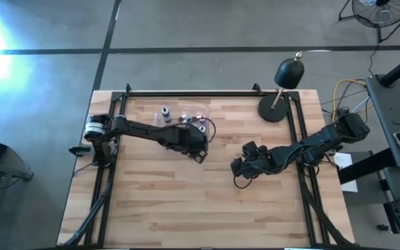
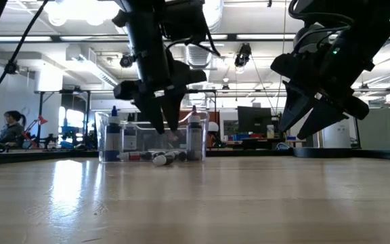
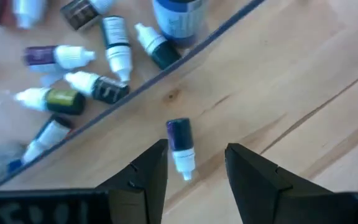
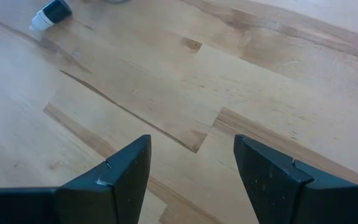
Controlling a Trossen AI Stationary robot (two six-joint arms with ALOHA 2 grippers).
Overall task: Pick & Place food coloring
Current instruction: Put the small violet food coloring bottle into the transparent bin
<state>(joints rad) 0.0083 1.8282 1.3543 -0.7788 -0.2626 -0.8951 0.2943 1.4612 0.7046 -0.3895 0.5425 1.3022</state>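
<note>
Dark plastic fingers (image 3: 151, 174) of the left gripper (image 3: 194, 171) stand apart, nothing between them but air, and a small dropper bottle (image 3: 180, 148) with a dark body and white cap lies flat on the desk (image 3: 303, 74) just ahead of the gap, untouched. Its label is too blurred to read. Just beyond it runs the edge of a clear tray (image 3: 185, 59), and inside lie more bottles of food coloring (image 3: 92, 84), tipped at all angles; those at the frame's border are cut off, so their count cannot be told. From above, the left gripper (image 1: 198, 144) covers this spot and the loose bottle is hidden under it, while the tray (image 1: 186, 114) shows several small bottles. At desk height, two bottles stand upright in the tray (image 2: 103, 135) and others lie on its floor, partly behind the left arm.

The right gripper (image 4: 191, 168) also holds its jaws apart and empty above bare wood near the desk's middle (image 1: 245, 165). Far off in its wrist view lies a dark bottle with a white cap (image 4: 50, 14). A black lamp (image 1: 283, 87) stands at the desk's far edge.
</note>
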